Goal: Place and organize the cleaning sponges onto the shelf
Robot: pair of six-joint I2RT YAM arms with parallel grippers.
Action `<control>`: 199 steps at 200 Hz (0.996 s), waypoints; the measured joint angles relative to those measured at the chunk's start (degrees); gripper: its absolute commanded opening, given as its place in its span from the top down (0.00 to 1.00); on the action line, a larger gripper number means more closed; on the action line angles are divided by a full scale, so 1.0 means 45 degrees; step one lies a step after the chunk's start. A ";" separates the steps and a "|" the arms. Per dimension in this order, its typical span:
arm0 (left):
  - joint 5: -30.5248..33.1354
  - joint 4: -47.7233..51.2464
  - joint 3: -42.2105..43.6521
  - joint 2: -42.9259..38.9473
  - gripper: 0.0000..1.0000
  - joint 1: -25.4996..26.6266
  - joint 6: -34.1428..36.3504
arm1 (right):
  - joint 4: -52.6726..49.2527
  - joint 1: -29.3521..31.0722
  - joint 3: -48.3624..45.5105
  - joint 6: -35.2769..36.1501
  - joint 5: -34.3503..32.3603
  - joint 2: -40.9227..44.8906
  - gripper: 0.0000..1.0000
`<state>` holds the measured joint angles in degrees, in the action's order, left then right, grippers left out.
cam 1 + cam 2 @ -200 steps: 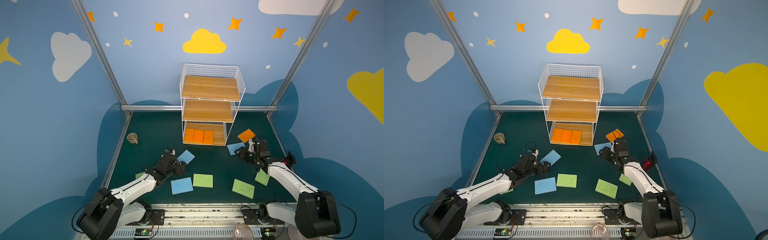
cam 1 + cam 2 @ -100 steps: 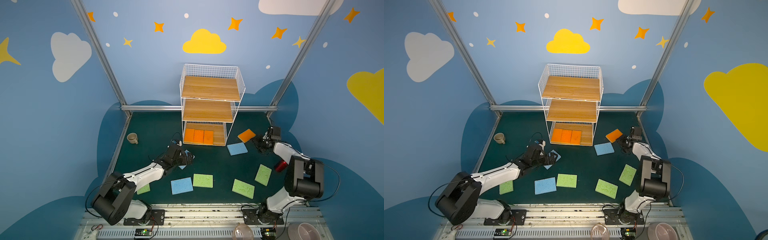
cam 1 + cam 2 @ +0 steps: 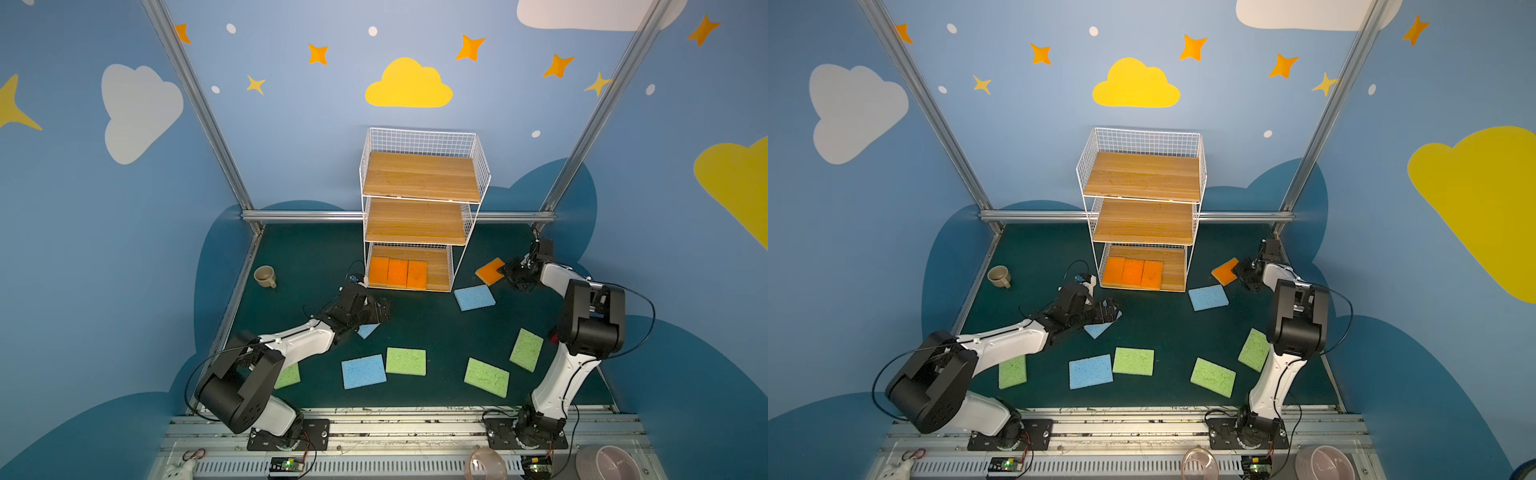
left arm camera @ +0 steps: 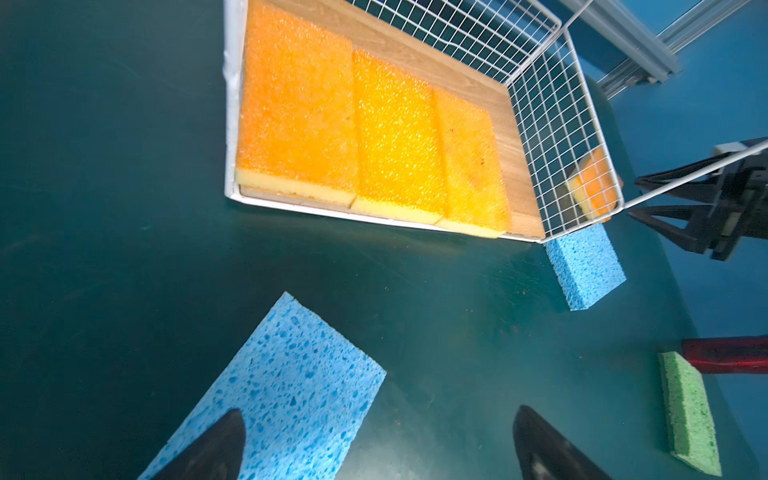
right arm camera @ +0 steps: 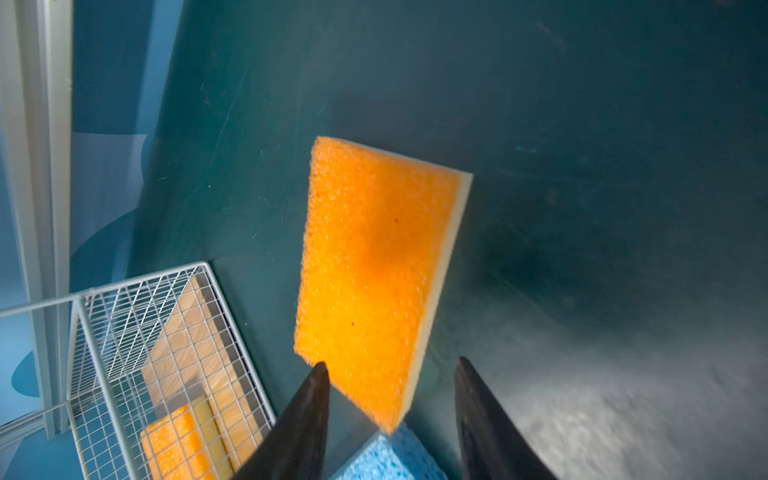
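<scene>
Both top views are read from the left: the left tool [image 3: 381, 311] is held spread wide above a light blue sponge [image 3: 368, 331] on the bench [image 3: 424, 324]. Three orange sponges [image 3: 398, 272] are lined along the bottom board of the shelf [image 3: 415, 178]. Rightward, the right tool [image 3: 506, 272] is partly spread, a corner of a fourth orange sponge [image 3: 489, 270] being straddled, not pinched.

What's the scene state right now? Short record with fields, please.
shelf: three orange sponges in a row on the bottom tier
loose on table: fourth orange sponge, three blue sponges, four green sponges
left gripper: jaws open, over one blue sponge
right gripper: jaws open, astride the fourth orange sponge's near corner
other: mug left of the shelf
</scene>
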<state>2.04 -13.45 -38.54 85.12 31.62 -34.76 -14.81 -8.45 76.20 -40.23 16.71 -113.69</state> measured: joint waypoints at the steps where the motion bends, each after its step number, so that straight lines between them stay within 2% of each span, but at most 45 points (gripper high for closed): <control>1: 0.0000 0.0000 0.0000 0.0000 0.00 0.0000 0.0000 | 0.0000 0.0005 0.0019 0.0005 0.0010 -0.0019 0.53; 69: 0.0010 -0.0267 0.0044 0.0092 0.00 0.0000 -0.0044 | -0.0418 0.0199 0.0952 0.0049 0.0194 -0.1219 0.60; 107: 0.0015 -0.0267 0.0049 0.0102 0.00 0.0000 -0.0044 | -0.0418 0.0233 0.1243 -0.0015 0.0306 -0.1486 0.86; 144: 0.0015 -0.0253 0.0097 0.0083 0.00 0.0000 -0.0044 | -0.0408 0.0233 0.1331 0.0015 0.0355 -0.1486 1.00; 179: 0.0005 0.0155 0.0398 -0.0539 0.00 0.0000 -0.0087 | -0.0427 0.0233 0.1224 0.0053 0.0393 -0.1360 1.00; 199: 0.0010 0.0447 0.0627 -0.1326 0.00 0.0015 -0.0097 | -0.0486 0.0233 0.0549 0.0058 0.0427 -0.0665 1.00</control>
<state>2.09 -11.44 -35.73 79.15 31.68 -35.20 -16.99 -7.40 78.67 -39.97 18.63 -116.68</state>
